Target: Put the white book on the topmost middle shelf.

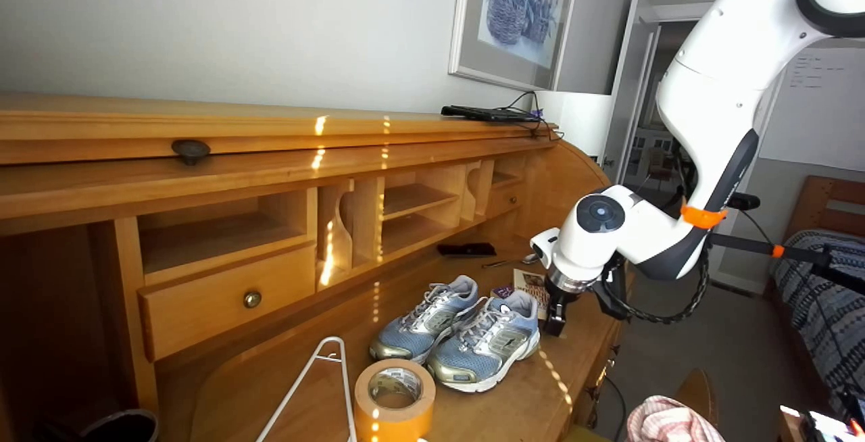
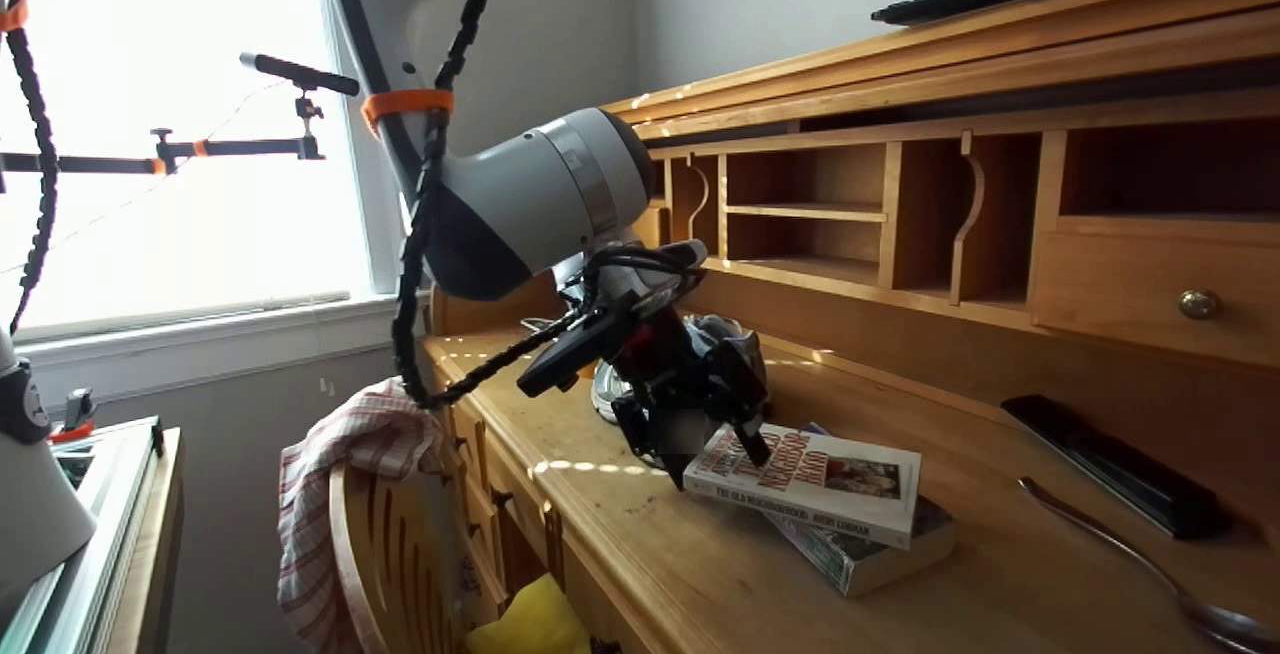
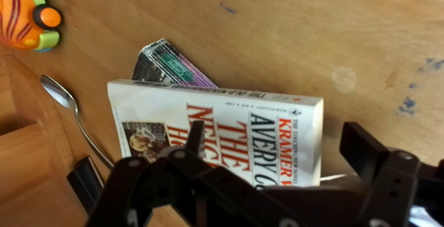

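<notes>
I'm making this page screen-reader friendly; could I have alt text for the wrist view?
Open black gripper at a white book, one jaw in front of its cover, the other past its right edge. The book lies askew on another book on a wooden desk. At left: orange toy car, spoon, black object.

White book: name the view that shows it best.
The wrist view: there the white book is largest and easiest to read, though the open gripper hides some. Both exterior views show it smaller, partly behind the gripper; a sneaker also covers some in an exterior view.
</notes>
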